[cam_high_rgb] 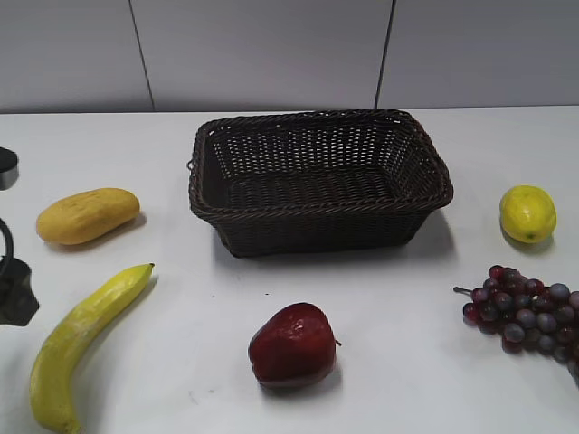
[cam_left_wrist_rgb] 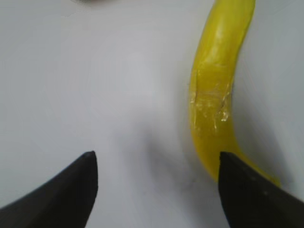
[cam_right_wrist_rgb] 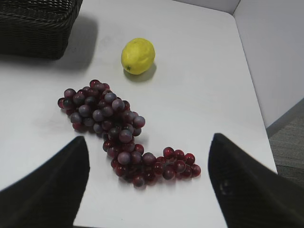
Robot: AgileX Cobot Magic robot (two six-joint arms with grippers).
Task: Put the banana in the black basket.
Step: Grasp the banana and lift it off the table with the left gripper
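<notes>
- My left gripper (cam_left_wrist_rgb: 154, 190) hangs just above the white surface (cam_left_wrist_rgb: 95, 85) with its dark fingers (cam_left_wrist_rgb: 71, 194) spread wide, nothing between them.
- The banana (cam_high_rgb: 77, 339) lies flat on the surface at the front left of the exterior view, well apart from the black basket (cam_high_rgb: 317, 185); in my left wrist view its lower end runs behind the right-hand finger, and I cannot tell whether the two touch.
- The banana's skin shows a scuffed, cracked patch about midway along its length in the left wrist view.
- The black basket sits upright at the middle back of the surface with nothing showing inside it.
- A stubby yellow-orange fruit (cam_high_rgb: 88, 215) rests behind the banana, left of the basket.
- A red apple (cam_high_rgb: 292, 345) sits in front of the basket, near the front edge.
- My right gripper (cam_right_wrist_rgb: 147, 190) is held high and short of the bunch of red grapes (cam_right_wrist_rgb: 118, 130), tilted toward it, fingers held wide apart and holding nothing.
- A lemon (cam_right_wrist_rgb: 137, 56) sits beyond the grapes, right of the basket, clear of both.
</notes>
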